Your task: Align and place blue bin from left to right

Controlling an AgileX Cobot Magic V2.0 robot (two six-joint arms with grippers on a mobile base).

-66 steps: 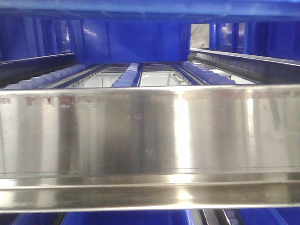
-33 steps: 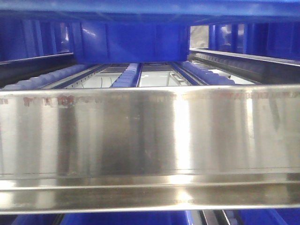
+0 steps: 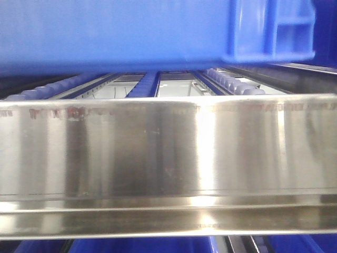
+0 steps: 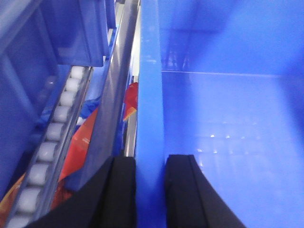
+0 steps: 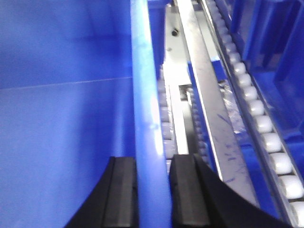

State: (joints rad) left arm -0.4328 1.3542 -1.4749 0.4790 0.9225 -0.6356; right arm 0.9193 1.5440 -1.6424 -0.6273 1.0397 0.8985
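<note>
The blue bin [image 3: 121, 34] fills the top of the front view, blurred, its ribbed corner at the upper right, held above the steel rail. In the left wrist view my left gripper [image 4: 151, 190] is shut on the blue bin's left rim [image 4: 149, 95], one black finger outside and one inside the wall. In the right wrist view my right gripper [image 5: 153, 190] is shut on the bin's right rim [image 5: 145, 95] in the same way. The bin's smooth inside [image 4: 232, 133] is bare.
A broad steel rail [image 3: 168, 153] crosses the front view, with roller tracks [image 3: 231, 81] running back behind it. More roller tracks [image 4: 47, 152] [image 5: 266, 133] flank the bin. Darker blue bins [image 4: 71, 28] [image 5: 280, 42] stand on both sides. Red-orange packaging [image 4: 78, 147] lies below left.
The blue bin has come close to the camera and dropped into the top of the front view, now hiding the far bins that showed before.
</note>
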